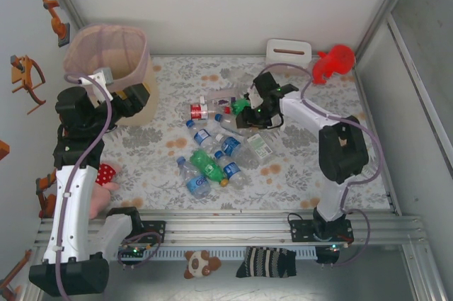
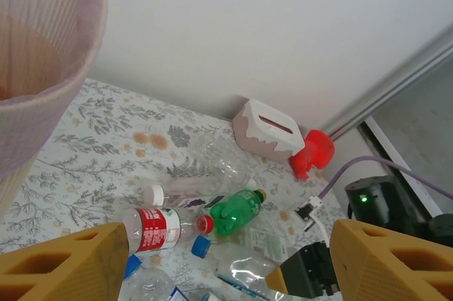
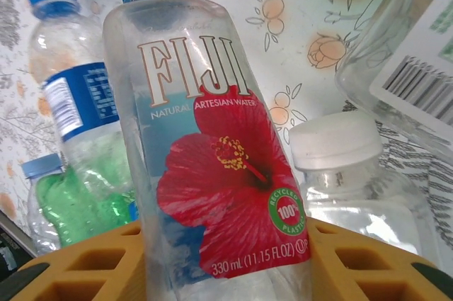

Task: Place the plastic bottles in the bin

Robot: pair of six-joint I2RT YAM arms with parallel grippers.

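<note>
White-walled enclosure (image 1: 212, 3). Floral-clothed surface (image 1: 318, 173), flat, cluttered at centre. Bin (image 1: 144, 53) at far left, near left tool (image 2: 228, 244), spread wide, empty. Plastic bottles (image 1: 212, 152) heaped mid-surface, apart from bin. Fiji bottle (image 3: 212, 159) within heap, clamped across body by right tool (image 3: 226, 258): probably empty, light, thin-walled, slick, easily crushed; best held across labelled mid-body, gently.

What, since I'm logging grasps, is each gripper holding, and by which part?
The right gripper clamps the clear plastic Fiji water bottle with a red flower label by its lower body, near the base. The left gripper is open, holding nothing.
</note>
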